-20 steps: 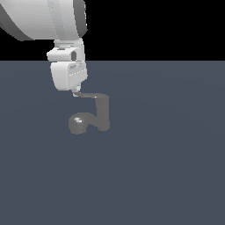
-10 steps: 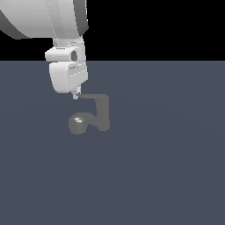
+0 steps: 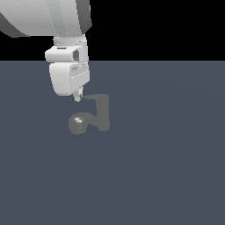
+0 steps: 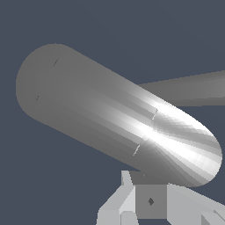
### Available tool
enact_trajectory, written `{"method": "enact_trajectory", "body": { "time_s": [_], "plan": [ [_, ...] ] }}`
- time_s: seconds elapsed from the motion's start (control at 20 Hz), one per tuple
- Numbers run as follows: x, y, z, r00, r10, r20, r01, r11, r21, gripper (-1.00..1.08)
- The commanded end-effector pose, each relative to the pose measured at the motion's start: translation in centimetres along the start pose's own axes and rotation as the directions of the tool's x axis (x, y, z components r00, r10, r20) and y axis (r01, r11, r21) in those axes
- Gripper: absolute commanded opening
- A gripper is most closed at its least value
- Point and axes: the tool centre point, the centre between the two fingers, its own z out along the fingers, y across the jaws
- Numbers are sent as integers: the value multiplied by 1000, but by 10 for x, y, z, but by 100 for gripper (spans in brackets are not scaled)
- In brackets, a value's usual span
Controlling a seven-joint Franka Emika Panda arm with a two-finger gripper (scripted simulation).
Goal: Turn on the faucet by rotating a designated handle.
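Note:
The faucet [image 3: 103,115] is a small dull-grey post with a curved arm ending in a rounded lump [image 3: 78,124]. Its handle [image 3: 92,96] is a thin lever sticking out from the post's top toward the exterior view's left. My white gripper [image 3: 78,97] hangs from above, its narrow tips together at the lever's free end, touching or nearly touching it. In the wrist view a large grey rounded part of the faucet [image 4: 110,114] fills the frame just beyond my fingers [image 4: 127,200]. I cannot tell which part it is. A thinner grey bar [image 4: 189,88] runs behind it.
A flat dark blue-grey floor [image 3: 167,167] stretches around the faucet. The bulky white arm [image 3: 48,17] fills the upper part of the exterior view's left.
The gripper has come down slightly, bringing its tips level with the handle's free end. The faucet's body looks unmoved, but the handle has turned a little.

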Motion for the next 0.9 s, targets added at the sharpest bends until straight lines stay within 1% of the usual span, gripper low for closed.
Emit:
{"method": "enact_trajectory", "body": {
  "time_s": [0.0, 0.25, 0.3, 0.85],
  "plan": [
    [8, 6, 2, 1000, 7, -3, -8, 1000, -5, -100],
    [14, 15, 1, 1000, 7, -3, -8, 1000, -5, -100],
    [8, 12, 0, 1000, 0, 1, 0, 1000, -1, -100],
    [63, 25, 1, 1000, 4, -1, -4, 1000, -4, -100]
  ]
}}
